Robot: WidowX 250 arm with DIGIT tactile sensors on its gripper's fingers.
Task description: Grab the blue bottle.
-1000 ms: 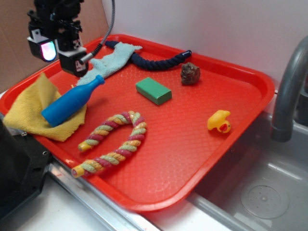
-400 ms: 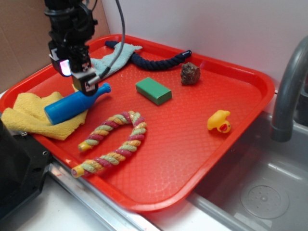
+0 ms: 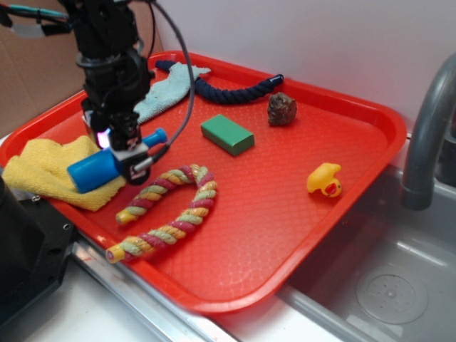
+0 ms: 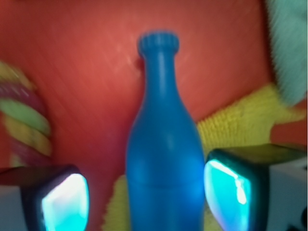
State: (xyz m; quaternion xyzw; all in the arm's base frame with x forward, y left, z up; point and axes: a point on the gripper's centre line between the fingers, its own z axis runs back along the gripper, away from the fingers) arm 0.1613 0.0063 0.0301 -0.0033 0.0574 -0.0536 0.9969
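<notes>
Now the end effector (image 3: 127,151) straddles the blue bottle (image 4: 163,159), pads (image 4: 226,192) spread either side of the body, not yet touching. It lies on the yellow cloth (image 3: 43,171) at the red tray's (image 3: 285,235) left. Next: close squarely. The striped rope (image 3: 171,206) lies just beside, clear of the jaws.

My gripper (image 3: 122,151) points down from my black arm (image 3: 108,43), low over the surface. Its jaws stand apart, one glowing pad (image 4: 65,204) at each side, unclosed.
</notes>
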